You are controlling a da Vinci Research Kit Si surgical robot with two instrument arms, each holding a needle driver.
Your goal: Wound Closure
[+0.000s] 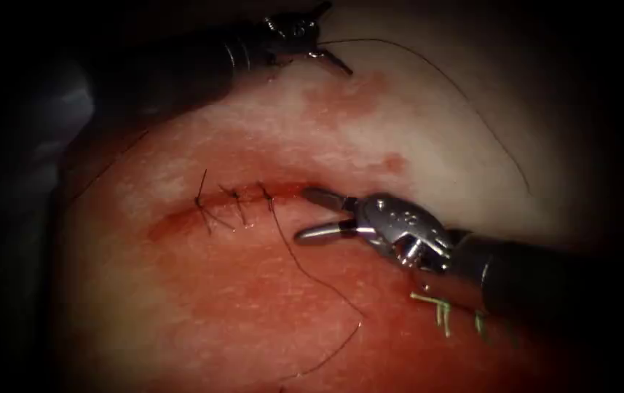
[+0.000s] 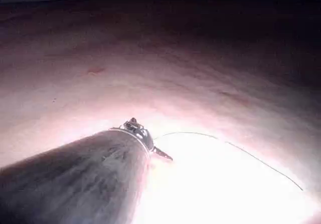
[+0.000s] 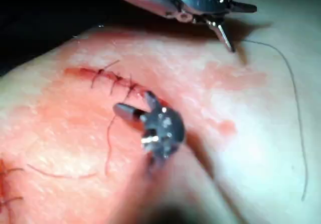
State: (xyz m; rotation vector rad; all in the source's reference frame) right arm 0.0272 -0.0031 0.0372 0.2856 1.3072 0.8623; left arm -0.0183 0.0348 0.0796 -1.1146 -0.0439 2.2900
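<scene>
Fingers of right steel needle driver spread wide, empty, at right end of stitched red cut in pale pork tissue. Left driver far side: fingers parted, dark thin thread at tip. Needle not made out. Judgement: keep thread slack-free, avoid snagging stitches.

the right tool reaches in from the right, its jaws spread wide and holding nothing. the left tool sits at the top, jaws parted too.

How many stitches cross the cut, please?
3, side by side on the cut's left stretch: left stitch, middle stitch, right stitch. More may hide beneath the right tool, whose open jaws hold nothing.
</scene>
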